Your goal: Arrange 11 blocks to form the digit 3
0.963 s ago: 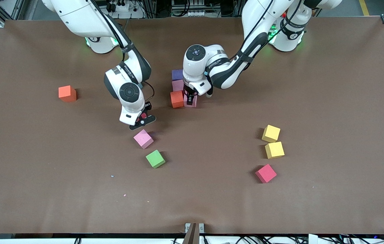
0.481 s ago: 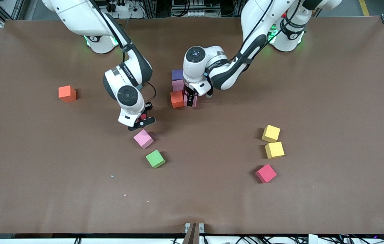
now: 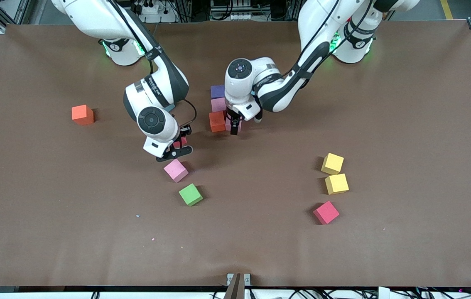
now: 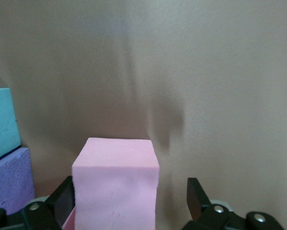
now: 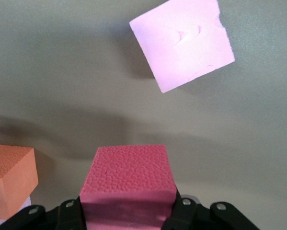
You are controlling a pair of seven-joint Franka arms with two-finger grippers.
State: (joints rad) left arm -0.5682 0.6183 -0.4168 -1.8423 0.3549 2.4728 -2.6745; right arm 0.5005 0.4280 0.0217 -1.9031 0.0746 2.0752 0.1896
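Light foam blocks, best pinched on flat opposite faces: nearest lie a red cube [image 3: 326, 212] and two yellow cubes [image 3: 336, 183]. Farther, right gripper [image 3: 172, 153] clamps a red block [image 5: 129, 184] above a loose pink cube [image 3: 175, 170]. Farthest, left gripper [image 3: 234, 126] straddles the pink block [image 4: 116, 187], fingers wide, at the started figure [image 3: 217, 104].

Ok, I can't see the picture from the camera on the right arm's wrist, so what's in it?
The right gripper is shut on a red block, holding it up above the brown table. Below it, a pink block lies on the table, turned at an angle, and an orange block shows at the picture's edge.
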